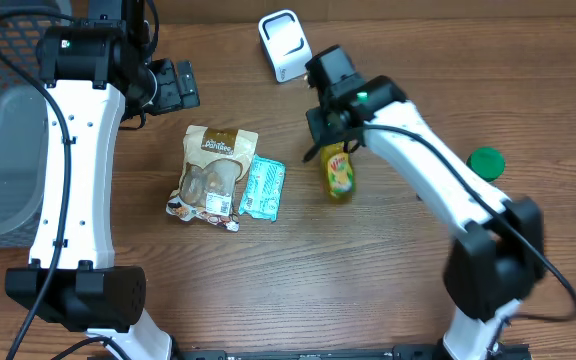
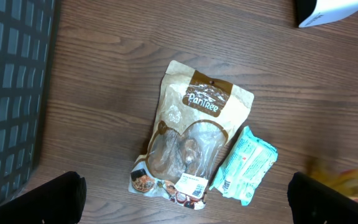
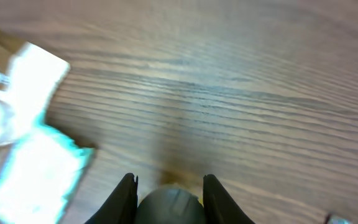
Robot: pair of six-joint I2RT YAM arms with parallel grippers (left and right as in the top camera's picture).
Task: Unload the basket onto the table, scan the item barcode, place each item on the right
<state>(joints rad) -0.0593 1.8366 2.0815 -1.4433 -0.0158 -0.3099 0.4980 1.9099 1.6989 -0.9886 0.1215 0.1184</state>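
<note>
Overhead, the right arm (image 1: 438, 170) reaches to frame centre over the yellow bottle (image 1: 340, 173); only the right wrist view shows the right gripper (image 3: 169, 179) nipped on its dark cap (image 3: 169, 205); the left gripper (image 1: 173, 85) gapes empty.

Wood-grain table (image 1: 388, 290). Flat on it: brown snack pouch (image 1: 213, 170) left of centre, with a teal packet (image 1: 263, 188) touching its lower right edge. The white scanner (image 1: 284, 45) is near the far edge, and the green lid (image 1: 486, 161) is off right, well apart. There's a yellow bottle (image 1: 340, 178) just right of the packet, can't tell if it rests on the wood. The grey mesh basket (image 1: 8, 45) is at the left edge, on or beside it unclear.
</note>
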